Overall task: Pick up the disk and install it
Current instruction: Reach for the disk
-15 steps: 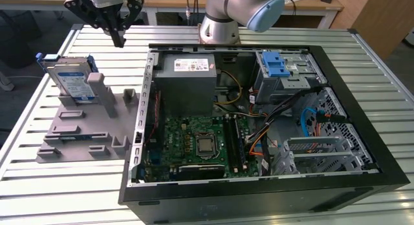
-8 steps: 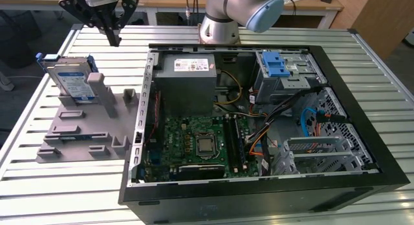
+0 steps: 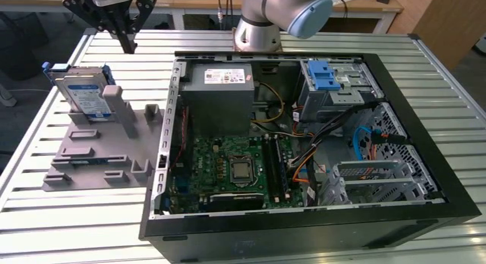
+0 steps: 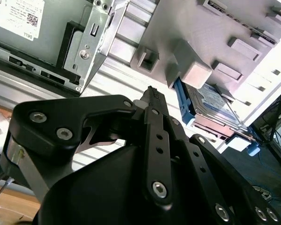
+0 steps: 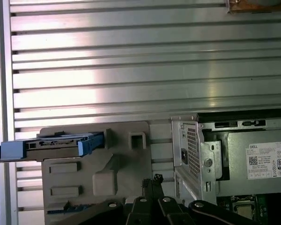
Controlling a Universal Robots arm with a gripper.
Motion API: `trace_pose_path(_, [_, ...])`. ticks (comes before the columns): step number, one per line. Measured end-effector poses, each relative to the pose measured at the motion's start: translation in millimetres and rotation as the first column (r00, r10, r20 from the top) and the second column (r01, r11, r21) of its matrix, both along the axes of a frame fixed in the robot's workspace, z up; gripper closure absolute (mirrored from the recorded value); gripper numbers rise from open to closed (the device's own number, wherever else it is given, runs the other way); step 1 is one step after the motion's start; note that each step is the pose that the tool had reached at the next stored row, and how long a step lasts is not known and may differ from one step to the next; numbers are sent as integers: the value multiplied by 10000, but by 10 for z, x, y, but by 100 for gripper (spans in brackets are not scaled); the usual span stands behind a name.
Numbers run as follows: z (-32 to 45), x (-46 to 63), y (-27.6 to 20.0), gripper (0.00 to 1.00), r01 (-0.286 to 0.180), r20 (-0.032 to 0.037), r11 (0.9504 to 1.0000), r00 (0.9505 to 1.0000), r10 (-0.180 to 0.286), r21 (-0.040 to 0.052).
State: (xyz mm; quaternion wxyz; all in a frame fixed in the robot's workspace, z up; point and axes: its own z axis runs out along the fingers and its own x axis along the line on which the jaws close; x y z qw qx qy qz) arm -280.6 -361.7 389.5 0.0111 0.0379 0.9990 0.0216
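fingers [image 4: 153, 117] first: they're pressed together into one narrow black tip, nothing pinched between them. the gripper [image 3: 130, 46] hangs in the air with that tip pointing down, and in the exterior view it sits above the disk and a touch toward that view's right, clear of it.

in both wrist views the closed tip shows by the edge of the grey stand [image 5: 107, 164].

the disk [image 3: 83, 93] is parked on that stand, up on its edge and leaning against a grey post, blue frame around it and the blue-and-white label facing out. in the first wrist view it shows edge-on, blue rails along its length.

stand and disk sit on the slatted metal table [image 3: 61, 218], just beside the open computer case [image 3: 304, 230] on the exterior view's left. inside the case there's a grey power supply [image 3: 220, 87] with a white sticker, a green motherboard [image 3: 235, 167], and a drive cage [image 3: 338, 85] with a blue latch. the arm [image 3: 274, 16] rises behind the case.
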Motion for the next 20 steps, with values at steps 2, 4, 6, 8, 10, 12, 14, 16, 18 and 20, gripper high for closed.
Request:
trace_pose_path(2, [0, -24, 7, 89, 0, 0, 10000, 10000, 0, 0])
trace_pose_path(4, [-1, -63, 16, 89, 1, 0, 10000, 10000, -1, 0])
trace_pose_path(6, [-2, -107, 25, 89, 0, 0, 10000, 10000, 0, 0])
trace_pose_path(8, [-3, -159, 36, 89, 0, 0, 10000, 10000, 0, 0])
trace_pose_path(10, [-3, -201, 45, 89, -1, 0, 10000, 10000, 1, 0])
trace_pose_path(12, [-3, -243, 58, 89, 1, 1, 10000, 10000, -1, 0])
trace_pose_path(14, [-3, -305, 77, 89, 0, 0, 10000, 10000, 0, 0])
trace_pose_path(16, [-3, -338, 88, 89, 0, -1, 10000, 10000, 0, -1])
trace_pose_path(18, [-4, -369, 98, 89, 0, 0, 10000, 10000, 0, 0])
trace_pose_path(20, [-5, -399, 108, 89, 1, 0, 10000, 10000, -1, 0])
